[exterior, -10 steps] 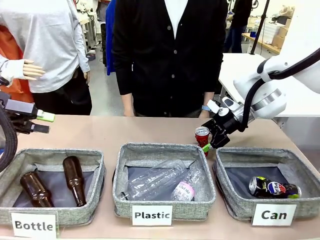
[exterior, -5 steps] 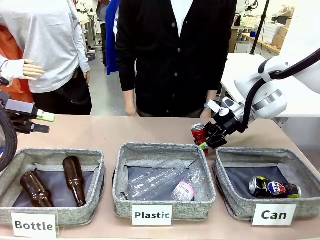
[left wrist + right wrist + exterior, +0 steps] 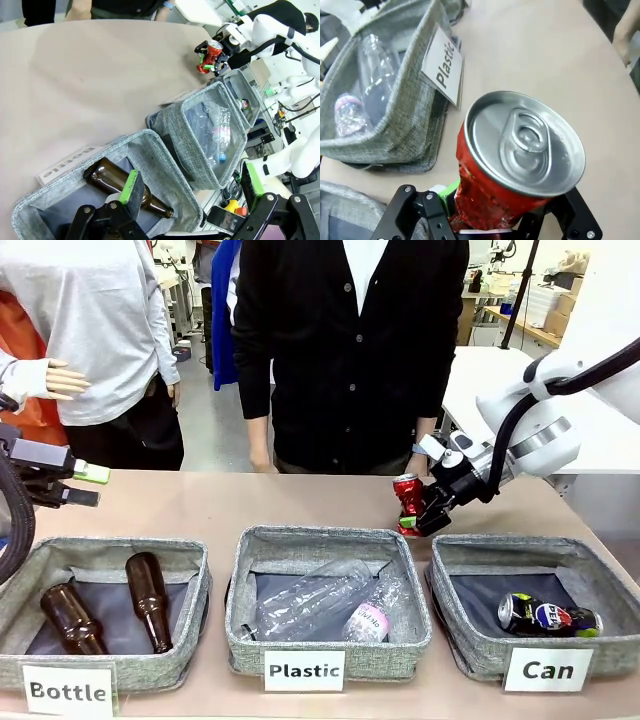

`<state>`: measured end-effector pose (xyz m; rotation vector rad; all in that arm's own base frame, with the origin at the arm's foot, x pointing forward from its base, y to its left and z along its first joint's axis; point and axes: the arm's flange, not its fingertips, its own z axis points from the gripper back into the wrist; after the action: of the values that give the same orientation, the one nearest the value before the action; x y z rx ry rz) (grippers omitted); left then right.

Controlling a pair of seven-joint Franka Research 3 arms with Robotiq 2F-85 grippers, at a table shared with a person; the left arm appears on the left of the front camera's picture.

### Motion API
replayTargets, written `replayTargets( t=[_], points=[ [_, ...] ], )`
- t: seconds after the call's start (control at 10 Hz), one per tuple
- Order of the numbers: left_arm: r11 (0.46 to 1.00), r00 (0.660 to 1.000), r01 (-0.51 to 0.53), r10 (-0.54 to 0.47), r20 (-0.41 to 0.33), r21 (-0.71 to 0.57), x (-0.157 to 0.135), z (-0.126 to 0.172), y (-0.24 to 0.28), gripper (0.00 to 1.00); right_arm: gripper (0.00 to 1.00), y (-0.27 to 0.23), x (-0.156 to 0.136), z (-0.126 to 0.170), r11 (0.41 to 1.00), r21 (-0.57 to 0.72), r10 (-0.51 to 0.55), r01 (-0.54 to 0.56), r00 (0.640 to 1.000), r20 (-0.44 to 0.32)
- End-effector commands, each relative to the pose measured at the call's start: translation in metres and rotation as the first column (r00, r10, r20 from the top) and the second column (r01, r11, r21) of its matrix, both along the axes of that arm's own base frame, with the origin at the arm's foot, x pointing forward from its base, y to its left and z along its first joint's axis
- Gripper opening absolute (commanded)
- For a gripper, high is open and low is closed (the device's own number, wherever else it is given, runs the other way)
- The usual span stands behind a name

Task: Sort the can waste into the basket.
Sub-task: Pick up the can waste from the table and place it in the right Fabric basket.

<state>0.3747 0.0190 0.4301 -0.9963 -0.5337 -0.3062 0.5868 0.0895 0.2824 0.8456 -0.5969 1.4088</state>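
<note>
Front view, right gripper (image 3: 418,518) clamping red can (image 3: 408,493) — above basket (image 3: 470,552) rim

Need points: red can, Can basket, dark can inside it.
red can (image 3: 408,493), front view, on its red side wall, held in the right hand.
Can basket (image 3: 470,648), front view, on its grey front wall left of the label.
dark can (image 3: 545,615), front view, on its printed side, lying in the basket.

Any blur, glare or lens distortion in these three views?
Front view: sharp, evenly lit. Left wrist view: wide-angle bend, table edge curving. Right wrist view: red can close and slightly soft, pale sheen on its top; Plastic label legible.
</note>
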Motion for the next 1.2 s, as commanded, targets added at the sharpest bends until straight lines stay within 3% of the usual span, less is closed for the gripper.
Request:
replayTargets(
  t=[0.0,0.1,0.2,0.3,0.4,0.6,0.7,0.9,1.1],
  points=[
    [1.000,1.000,0.007,-0.007,-0.002,-0.003,-0.003,0.001,0.001,1.00,0.00,-0.010,-0.038,0.047,0.994,0.028,-0.104,0.102,0.991,0.088],
    [1.000,1.000,0.007,-0.007,-0.002,-0.003,-0.003,0.001,0.001,1.00,0.00,-0.019,-0.058,0.073,0.988,0.043,-0.154,0.150,0.979,0.133],
    [1.000,1.000,0.007,-0.007,-0.002,-0.003,-0.003,0.001,0.001,1.00,0.00,-0.026,-0.077,0.097,0.983,0.036,-0.181,0.178,0.975,0.126],
    [1.000,1.000,0.007,-0.007,-0.002,-0.003,-0.003,0.001,0.001,1.00,0.04,-0.032,-0.104,0.118,0.988,-0.030,-0.148,0.152,0.983,0.110],
    [1.000,1.000,0.007,-0.007,-0.002,-0.003,-0.003,0.001,0.001,1.00,0.04,-0.037,-0.130,0.131,0.987,-0.136,-0.068,0.088,0.987,0.145],
    [1.000,1.000,0.007,-0.007,-0.002,-0.003,-0.003,0.001,0.001,1.00,0.04,-0.052,-0.178,0.140,0.904,-0.425,0.137,-0.041,0.971,0.197],
    [1.000,1.000,0.007,-0.007,-0.002,-0.003,-0.003,0.001,0.001,1.00,0.04,-0.064,-0.191,0.140,0.861,-0.505,0.183,-0.059,0.963,0.200],
    [1.000,1.000,0.007,-0.007,-0.002,-0.003,-0.003,0.001,0.001,1.00,0.04,-0.074,-0.199,0.133,0.776,-0.625,0.247,-0.082,0.952,0.182],
    [1.000,1.000,0.007,-0.007,-0.002,-0.003,-0.003,0.001,0.001,1.00,0.04,-0.069,-0.196,0.127,0.733,-0.672,0.261,-0.102,0.955,0.140]
  ],
)
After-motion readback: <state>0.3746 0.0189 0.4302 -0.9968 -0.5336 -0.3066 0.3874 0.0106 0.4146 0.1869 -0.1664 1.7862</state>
